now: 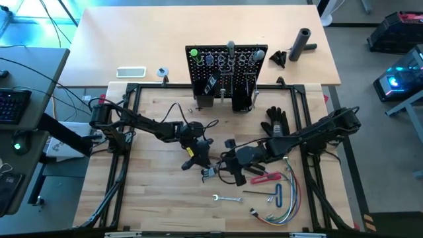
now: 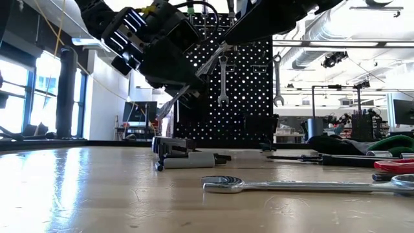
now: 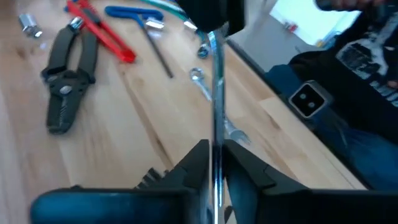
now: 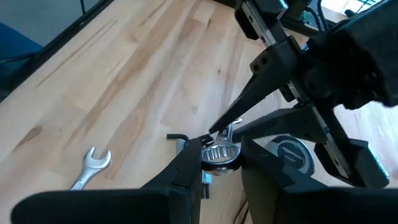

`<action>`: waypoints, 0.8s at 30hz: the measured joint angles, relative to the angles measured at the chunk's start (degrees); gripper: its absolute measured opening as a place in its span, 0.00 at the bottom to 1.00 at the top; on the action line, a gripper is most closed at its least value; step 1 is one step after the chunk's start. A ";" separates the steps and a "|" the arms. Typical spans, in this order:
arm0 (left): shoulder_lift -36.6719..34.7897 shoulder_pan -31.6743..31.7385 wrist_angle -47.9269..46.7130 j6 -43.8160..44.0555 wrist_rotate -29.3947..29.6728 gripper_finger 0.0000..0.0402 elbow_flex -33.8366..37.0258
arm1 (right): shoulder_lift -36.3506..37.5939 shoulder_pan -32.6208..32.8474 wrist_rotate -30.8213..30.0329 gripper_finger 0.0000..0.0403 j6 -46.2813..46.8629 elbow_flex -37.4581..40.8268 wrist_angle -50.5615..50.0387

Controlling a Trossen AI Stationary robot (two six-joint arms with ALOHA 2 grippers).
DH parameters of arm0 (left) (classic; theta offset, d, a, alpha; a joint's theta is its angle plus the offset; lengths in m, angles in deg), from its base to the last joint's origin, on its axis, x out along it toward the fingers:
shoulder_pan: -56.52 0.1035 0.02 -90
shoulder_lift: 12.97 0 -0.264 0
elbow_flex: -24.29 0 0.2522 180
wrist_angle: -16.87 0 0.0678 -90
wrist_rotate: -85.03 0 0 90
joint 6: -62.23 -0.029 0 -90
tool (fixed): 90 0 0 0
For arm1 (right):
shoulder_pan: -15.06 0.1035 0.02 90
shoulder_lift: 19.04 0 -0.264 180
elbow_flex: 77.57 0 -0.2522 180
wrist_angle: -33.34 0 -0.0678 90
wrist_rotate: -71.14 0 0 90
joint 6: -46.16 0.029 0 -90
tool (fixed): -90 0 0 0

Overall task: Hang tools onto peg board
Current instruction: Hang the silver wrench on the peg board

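peg board [image 1: 228,63] behind | wrench [image 1: 226,198] front | glove [image 1: 275,121] right of centre

Bright, even light falls on the wooden table [image 1: 158,198] from overhead, leaving only faint shadows. In the low view, daylight through the windows [image 2: 35,97] at left throws a pale sheen across the tabletop, whose foreground is soft. In the left wrist view everything is blurred, most heavily the near fingers [image 3: 199,177]. The right wrist view is crisper.

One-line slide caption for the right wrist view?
Both grippers meet on one silver wrench: right gripper clamps its ring end, left gripper pinches the shaft above the wooden table.
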 joint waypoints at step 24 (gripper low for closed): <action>-0.04 0.11 3.41 -4.79 -0.19 0.02 0.00 | 6.74 2.22 -7.39 0.45 11.27 0.07 -13.31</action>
